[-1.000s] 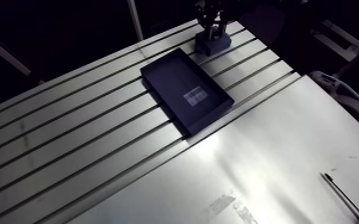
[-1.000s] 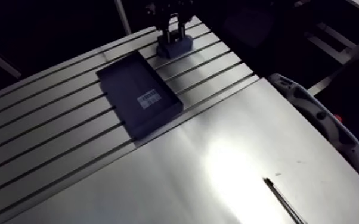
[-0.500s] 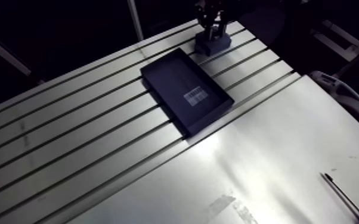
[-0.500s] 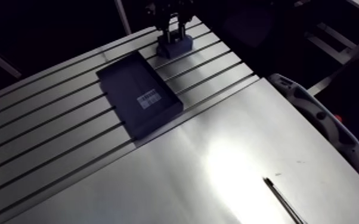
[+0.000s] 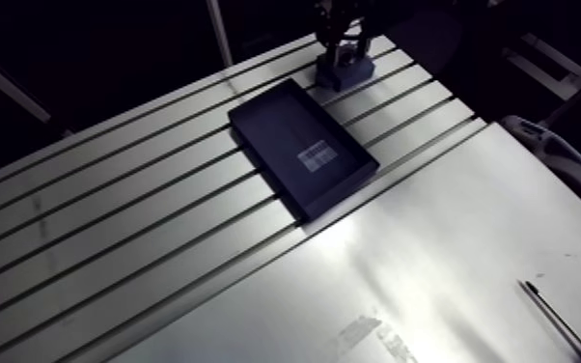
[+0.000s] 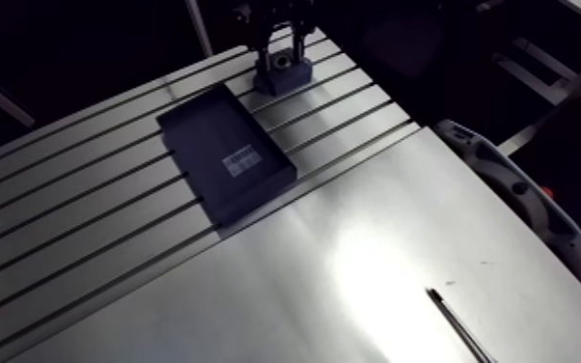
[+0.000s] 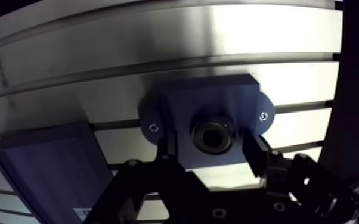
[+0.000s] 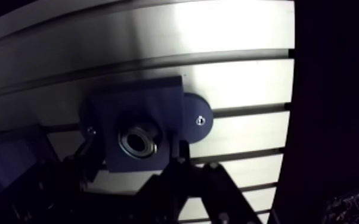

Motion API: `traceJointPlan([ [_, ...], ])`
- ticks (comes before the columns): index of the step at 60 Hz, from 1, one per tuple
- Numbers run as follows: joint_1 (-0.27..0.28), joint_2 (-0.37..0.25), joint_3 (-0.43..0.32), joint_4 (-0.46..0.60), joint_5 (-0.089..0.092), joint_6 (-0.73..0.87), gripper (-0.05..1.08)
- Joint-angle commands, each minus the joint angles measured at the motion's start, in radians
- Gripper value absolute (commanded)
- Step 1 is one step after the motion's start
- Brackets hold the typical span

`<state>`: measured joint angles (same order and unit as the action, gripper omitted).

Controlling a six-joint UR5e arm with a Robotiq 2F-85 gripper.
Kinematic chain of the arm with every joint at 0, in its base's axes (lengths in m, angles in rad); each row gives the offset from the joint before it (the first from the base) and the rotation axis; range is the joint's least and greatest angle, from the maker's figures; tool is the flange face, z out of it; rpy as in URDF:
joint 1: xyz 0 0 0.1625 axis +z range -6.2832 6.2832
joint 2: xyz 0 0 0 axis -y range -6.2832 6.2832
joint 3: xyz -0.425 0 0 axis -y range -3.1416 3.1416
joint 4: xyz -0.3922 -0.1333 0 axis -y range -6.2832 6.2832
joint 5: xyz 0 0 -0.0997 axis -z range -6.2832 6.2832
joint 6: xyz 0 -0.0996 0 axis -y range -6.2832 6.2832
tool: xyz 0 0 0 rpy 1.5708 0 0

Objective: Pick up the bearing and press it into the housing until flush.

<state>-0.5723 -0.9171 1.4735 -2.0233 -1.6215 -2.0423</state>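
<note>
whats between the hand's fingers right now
In the wrist view the bearing, sitting in the blue housing, lies between the open hand's fingers; nothing is gripped.

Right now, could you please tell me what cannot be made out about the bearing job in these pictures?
- Whether the bearing sits flush in the housing: the wrist view looks straight down, so depth is unreadable.
- The bearing in the arm view: too small, under the dark gripper.
- The label on the tray: print too small and blurred in the arm view.
</note>
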Motion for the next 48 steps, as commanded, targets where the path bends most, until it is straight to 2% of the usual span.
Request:
traceJointPlan([
  [1, 0.002, -0.001, -0.001, 0.007, 0.001, -0.008, 0.23],
  [20, 0.001, -0.013, -0.01, 0.01, 0.004, -0.008, 0.23],
  [38, 0.005, -0.047, -0.05, 0.067, 0.007, -0.006, 0.26],
  [42, 0.005, -0.051, -0.058, 0.083, 0.007, -0.006, 0.34],
  [43, 0.005, -0.051, -0.061, 0.09, 0.008, -0.005, 0.42],
  [44, 0.005, -0.051, -0.061, 0.09, 0.008, -0.005, 0.42],
  [45, 0.005, -0.051, -0.063, 0.092, 0.01, -0.005, 0.51],
  [46, 0.005, -0.051, -0.063, 0.092, 0.01, -0.005, 0.51],
  [47, 0.005, -0.051, -0.063, 0.093, 0.01, -0.004, 0.64],
  [48, 0.005, -0.051, -0.063, 0.093, 0.01, -0.004, 0.64],
])
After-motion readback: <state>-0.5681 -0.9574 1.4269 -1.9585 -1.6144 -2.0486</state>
